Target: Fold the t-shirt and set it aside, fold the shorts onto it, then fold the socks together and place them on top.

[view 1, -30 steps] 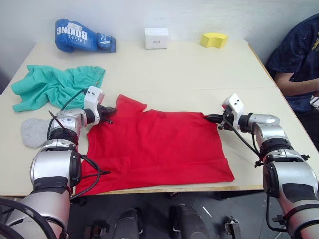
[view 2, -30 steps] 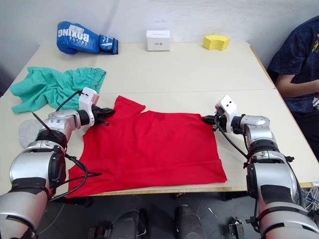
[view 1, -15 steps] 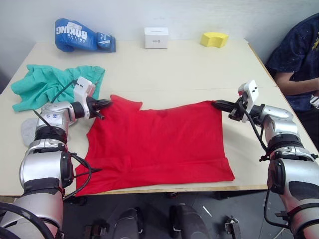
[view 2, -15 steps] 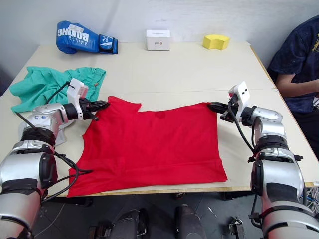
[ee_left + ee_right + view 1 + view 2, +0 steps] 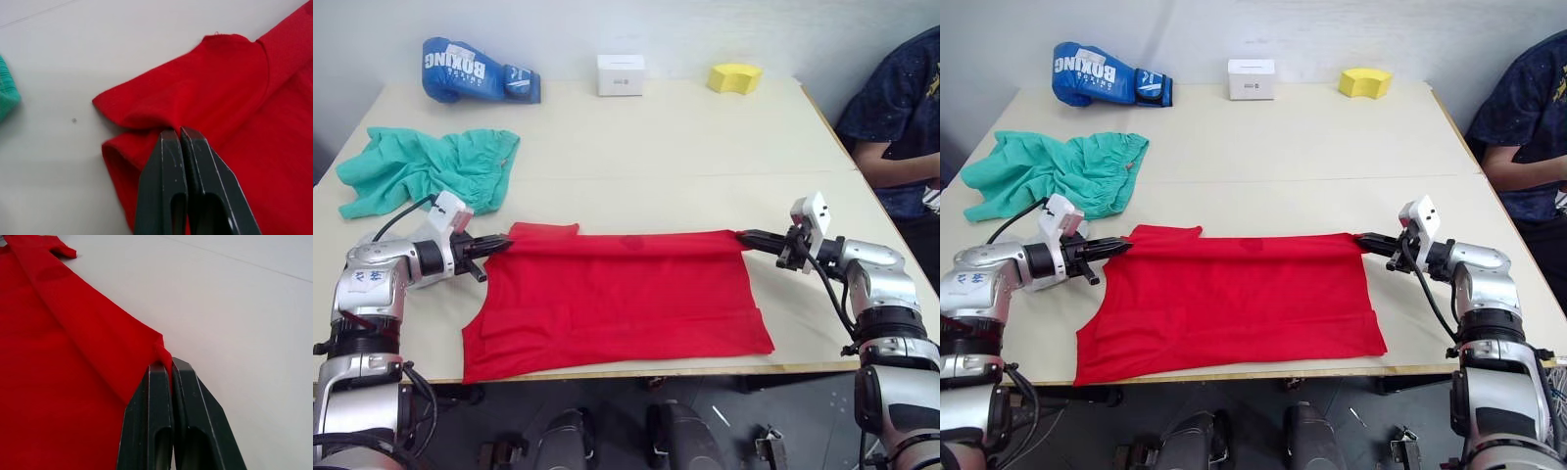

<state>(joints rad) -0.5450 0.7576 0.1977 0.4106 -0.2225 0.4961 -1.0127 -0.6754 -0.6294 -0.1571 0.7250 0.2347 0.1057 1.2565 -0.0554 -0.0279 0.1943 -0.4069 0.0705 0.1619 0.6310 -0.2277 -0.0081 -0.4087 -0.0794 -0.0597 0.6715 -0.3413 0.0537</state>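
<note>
T-shirt (image 5: 617, 289) stretched crosswise on bench (image 5: 685, 147), far edge pinched at each end by left gripper (image 5: 499, 245) and right gripper (image 5: 746, 236), fingers clamped shut.

Item 1: blue boxing glove (image 5: 475, 70), far left corner of the table (image 5: 685, 137). White block lettering on its side reads "BOXING"; a smaller line of white print above it is too small to read.

Item 2: white box (image 5: 621, 74), far centre of the table. Faint mark on its face, not legible.
</note>
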